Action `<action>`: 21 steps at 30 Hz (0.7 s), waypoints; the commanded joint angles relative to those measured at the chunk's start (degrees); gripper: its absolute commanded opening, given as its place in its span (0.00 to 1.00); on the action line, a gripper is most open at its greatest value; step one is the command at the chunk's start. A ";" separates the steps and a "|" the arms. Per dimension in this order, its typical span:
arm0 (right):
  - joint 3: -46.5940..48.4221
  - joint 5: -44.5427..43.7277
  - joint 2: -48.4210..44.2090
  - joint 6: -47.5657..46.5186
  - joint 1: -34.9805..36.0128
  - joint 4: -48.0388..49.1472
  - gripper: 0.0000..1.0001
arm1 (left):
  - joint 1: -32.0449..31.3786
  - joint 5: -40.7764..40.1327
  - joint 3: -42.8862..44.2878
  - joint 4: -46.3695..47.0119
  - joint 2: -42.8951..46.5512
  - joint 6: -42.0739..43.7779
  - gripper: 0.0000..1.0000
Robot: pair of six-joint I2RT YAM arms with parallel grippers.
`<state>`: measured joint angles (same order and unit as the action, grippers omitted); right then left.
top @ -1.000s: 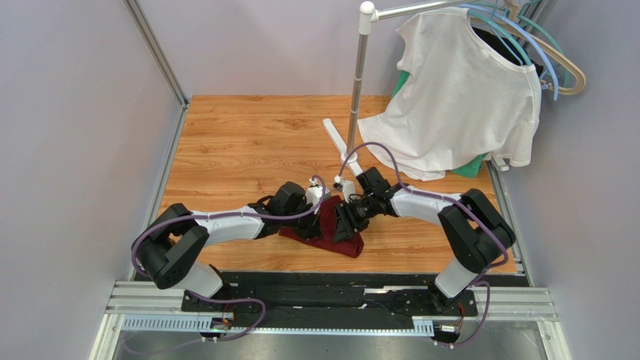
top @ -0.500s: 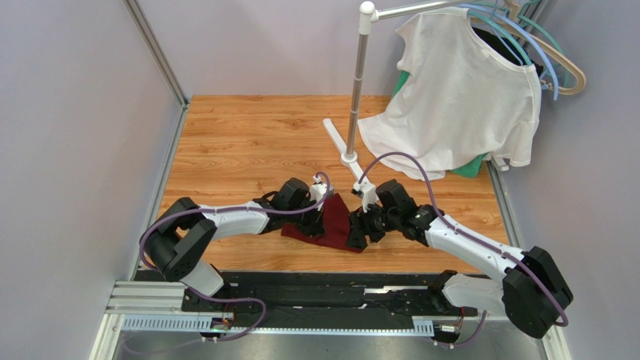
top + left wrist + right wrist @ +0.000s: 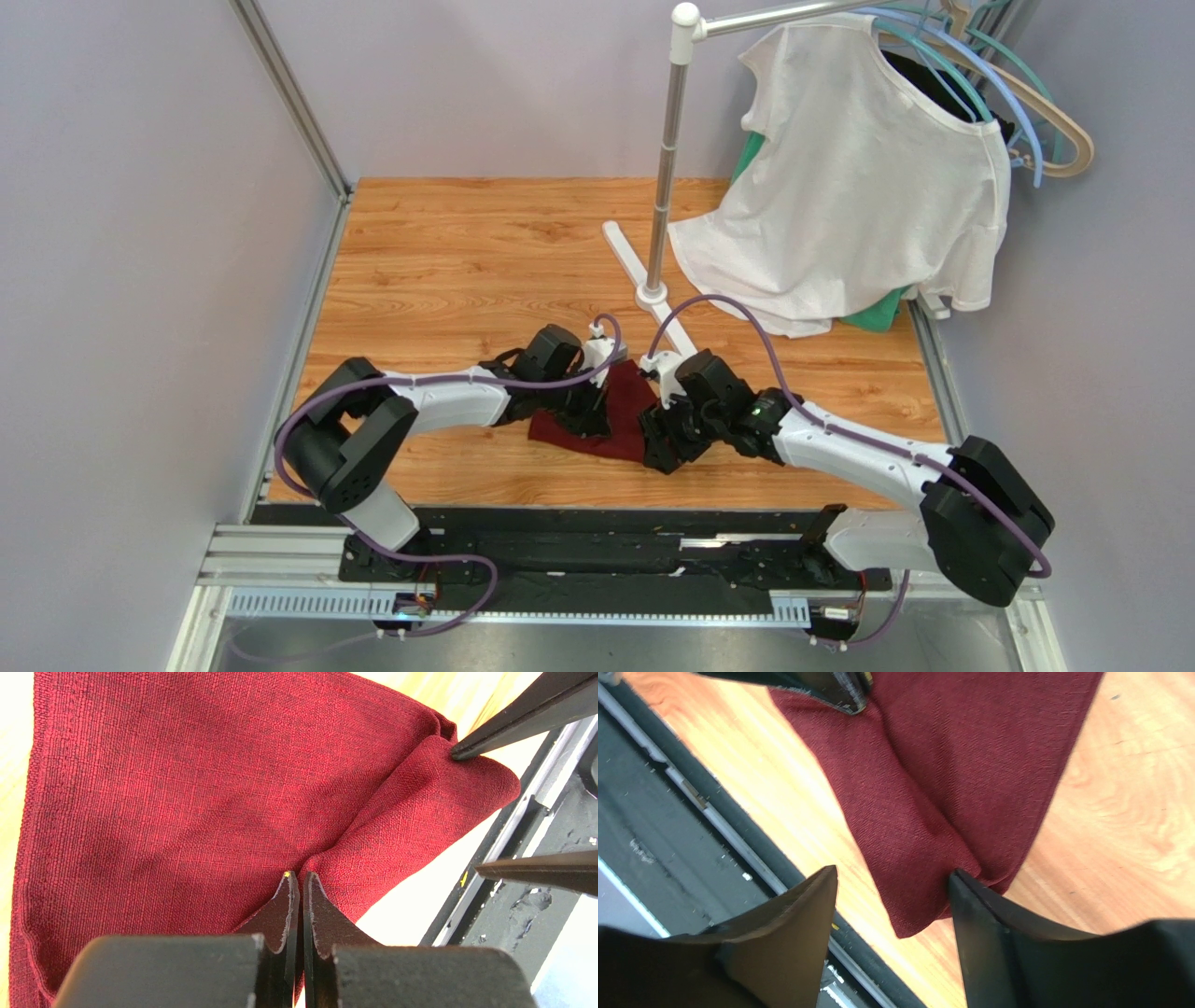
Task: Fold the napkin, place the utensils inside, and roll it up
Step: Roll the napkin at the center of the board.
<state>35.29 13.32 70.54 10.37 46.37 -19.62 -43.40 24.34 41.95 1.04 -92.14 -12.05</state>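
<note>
Your left fingers (image 3: 284,913) pinch a fold of the napkin (image 3: 175,798); your right fingers (image 3: 994,917) stand spread astride its corner on the table (image 3: 1130,812).

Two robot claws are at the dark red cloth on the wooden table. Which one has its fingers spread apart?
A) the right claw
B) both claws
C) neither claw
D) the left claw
A: the right gripper holds its two black fingers well apart at a corner of the dark maroon-red cloth napkin, while the left gripper is pinched shut on a fold of it.
</note>
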 commanded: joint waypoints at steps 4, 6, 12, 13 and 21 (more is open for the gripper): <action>1.80 -2.78 3.10 2.20 0.30 1.78 0.48 | 1.03 -0.61 -0.29 -5.08 -3.92 2.56 0.00; 2.50 -2.34 3.90 2.55 0.21 1.25 0.36 | 1.47 -0.26 -0.12 -5.08 -4.28 2.65 0.00; 6.19 -3.47 7.59 2.55 0.21 -5.51 0.18 | 2.26 0.62 0.49 -5.52 -4.98 2.39 0.00; 6.89 -4.09 8.03 2.37 0.13 -7.35 0.17 | 2.53 0.71 0.58 -5.69 -5.33 2.30 0.00; 6.73 -1.72 12.69 5.36 -0.93 -5.44 0.23 | 2.97 2.56 1.90 -6.66 -8.32 2.39 0.00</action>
<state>42.39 12.01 80.34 13.23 45.28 -26.04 -40.29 30.72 44.82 -0.01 -96.60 -12.23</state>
